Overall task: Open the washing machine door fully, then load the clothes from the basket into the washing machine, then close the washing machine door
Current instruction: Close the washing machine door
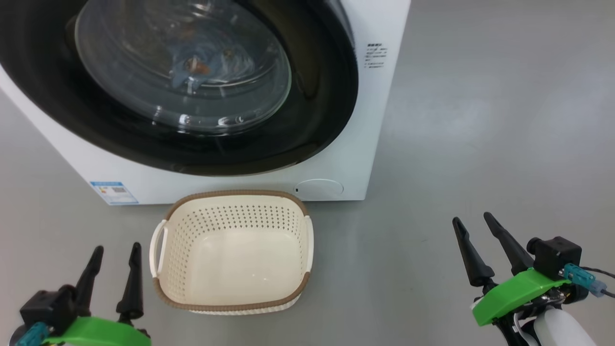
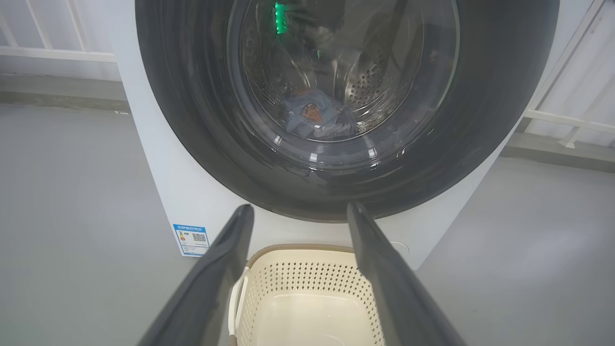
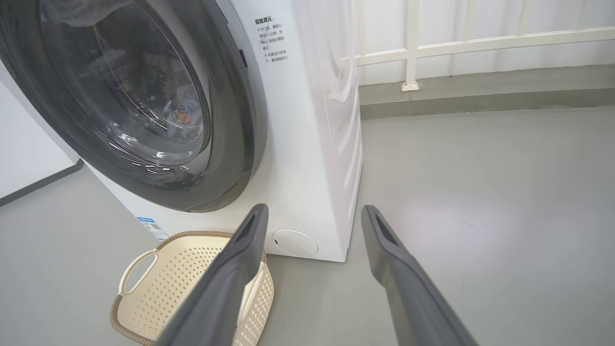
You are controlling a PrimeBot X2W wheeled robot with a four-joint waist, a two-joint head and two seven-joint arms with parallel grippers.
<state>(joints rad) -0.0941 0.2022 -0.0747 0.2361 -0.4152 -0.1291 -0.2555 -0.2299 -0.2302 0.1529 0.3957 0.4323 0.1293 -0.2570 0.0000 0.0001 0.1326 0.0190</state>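
Black-rimmed round glass door shut over blue bear-print clothes
Cream perforated basket below; left gripper and right gripper both spread apart

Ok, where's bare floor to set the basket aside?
Widest bare floor lies right of the washing machine, ahead of the right gripper. A smaller patch sits left of the basket, near the energy label. Crowded: the narrow strip between basket and machine.

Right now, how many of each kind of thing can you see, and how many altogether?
Washing machine: 1
Basket: 1, empty
Clothes heap inside the machine: 1
Grippers: 2, the left gripper and the right gripper
Total: 5
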